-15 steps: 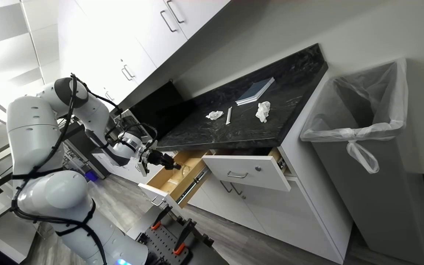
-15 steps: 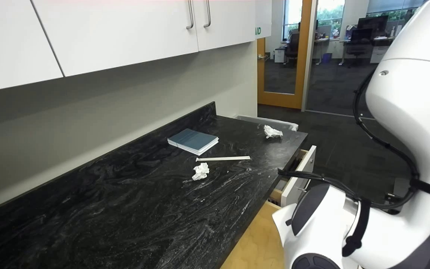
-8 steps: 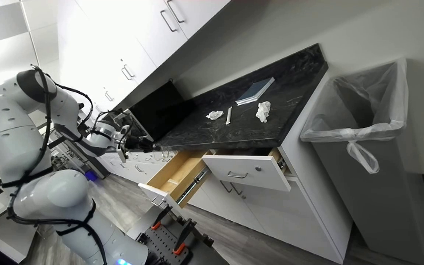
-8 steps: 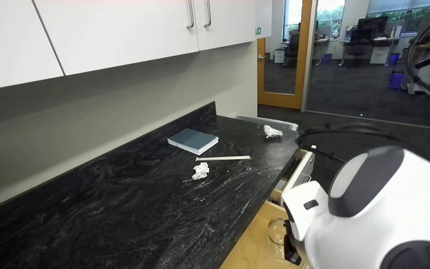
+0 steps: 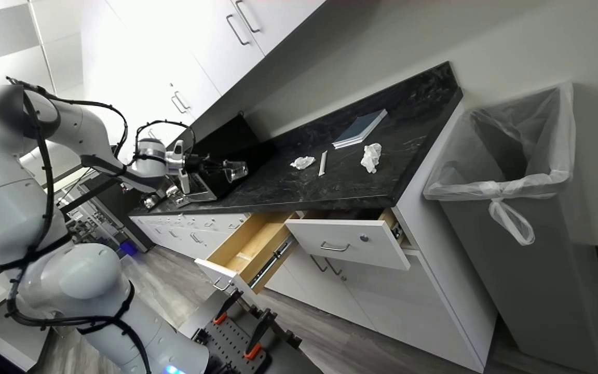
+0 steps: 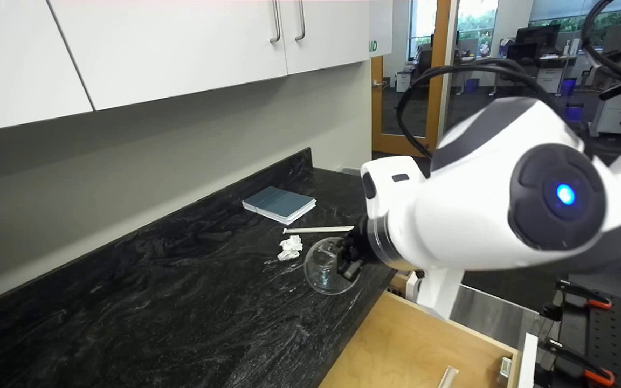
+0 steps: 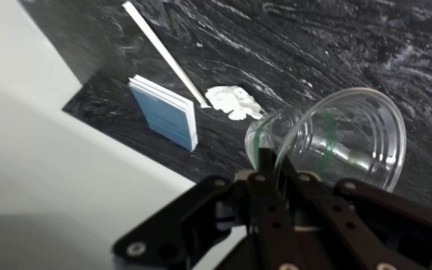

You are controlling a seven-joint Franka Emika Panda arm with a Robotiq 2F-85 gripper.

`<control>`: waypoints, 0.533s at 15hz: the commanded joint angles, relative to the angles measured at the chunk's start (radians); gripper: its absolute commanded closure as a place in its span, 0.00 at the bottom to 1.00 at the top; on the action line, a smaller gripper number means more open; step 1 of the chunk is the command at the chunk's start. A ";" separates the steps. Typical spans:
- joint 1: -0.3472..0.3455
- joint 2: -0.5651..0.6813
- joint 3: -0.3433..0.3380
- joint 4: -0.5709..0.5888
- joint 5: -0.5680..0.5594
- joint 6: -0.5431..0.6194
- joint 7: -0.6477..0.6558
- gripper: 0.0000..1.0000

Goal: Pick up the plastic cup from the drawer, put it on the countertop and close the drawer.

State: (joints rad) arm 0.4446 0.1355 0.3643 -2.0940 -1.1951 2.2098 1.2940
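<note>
Jaws nearly together, the gripper point(image 7: 273, 162) pinches the plastic cup point(image 7: 328, 138) by its wall. A second ago they were at the open drawer point(image 6: 397, 345); now it lies below them, the countertop point(image 7: 294, 41) beyond.

In both exterior views we see flat-fronted white upper cabinets point(image 6: 181, 48) with grey metal handles point(image 6: 277, 24) above a plain pale grey wall point(image 6: 208, 140). Below, in an exterior view, we find white lower cabinets point(image 5: 361, 291) and a grey wood-grain plank floor point(image 5: 159, 275); overhead, light washes the ceiling point(image 5: 0, 67) of white and grey panels and bleaches the upper cabinets. In an exterior view we look past an orange-brown wooden door point(image 6: 440, 43) with a tall glass pane to dark grey carpet point(image 6: 459, 108), a black monitor point(image 6: 537, 35) and bright windows point(image 6: 475, 16) with green foliage point(image 6: 476, 39) beyond.
</note>
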 commanded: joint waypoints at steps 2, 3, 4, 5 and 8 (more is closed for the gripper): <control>-0.025 0.009 -0.003 0.009 0.001 0.024 -0.014 0.95; -0.022 0.009 -0.001 0.006 0.001 0.022 -0.013 0.95; -0.016 0.009 0.003 0.006 0.001 0.019 -0.012 0.95; -0.011 0.009 0.007 0.006 0.003 0.016 -0.013 0.95; -0.004 0.118 -0.024 0.110 -0.135 -0.098 0.072 0.99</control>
State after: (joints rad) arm 0.4401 0.1576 0.3650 -2.0829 -1.2298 2.1946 1.3012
